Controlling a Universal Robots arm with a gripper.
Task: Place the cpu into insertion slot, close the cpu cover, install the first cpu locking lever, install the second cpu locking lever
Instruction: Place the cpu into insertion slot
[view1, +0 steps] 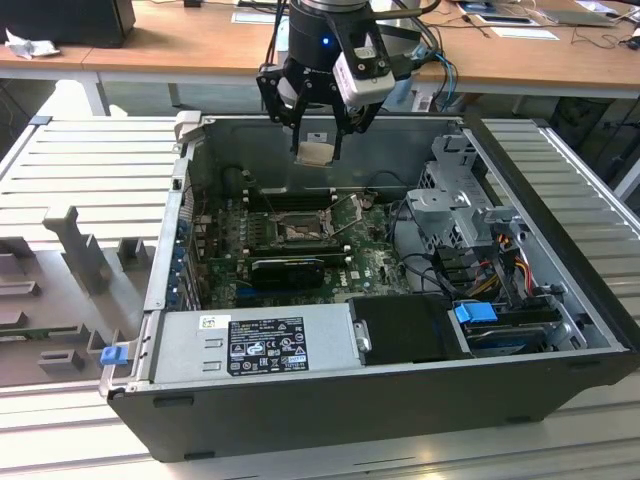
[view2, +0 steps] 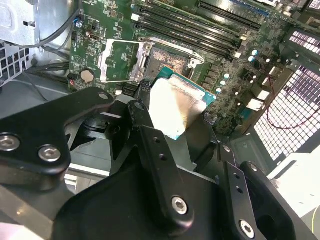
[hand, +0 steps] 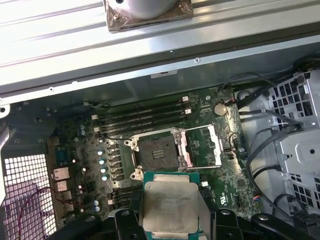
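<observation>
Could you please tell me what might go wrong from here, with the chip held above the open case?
1. The gripper holds the cpu well above the insertion slot; if the grip slips, it could drop onto the circuit board.
2. The slot lies open with the cpu cover swung aside; a cpu lowered tilted or off-centre could catch the metal rim instead of seating flat.

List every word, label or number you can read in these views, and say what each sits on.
No text reads clearly.
Black label on the power supply: print too small to read.
White sticker beside it: blurred.
White markings on the circuit board: too small to read.
Face of the cpu held in the gripper: no legible marking.
</observation>
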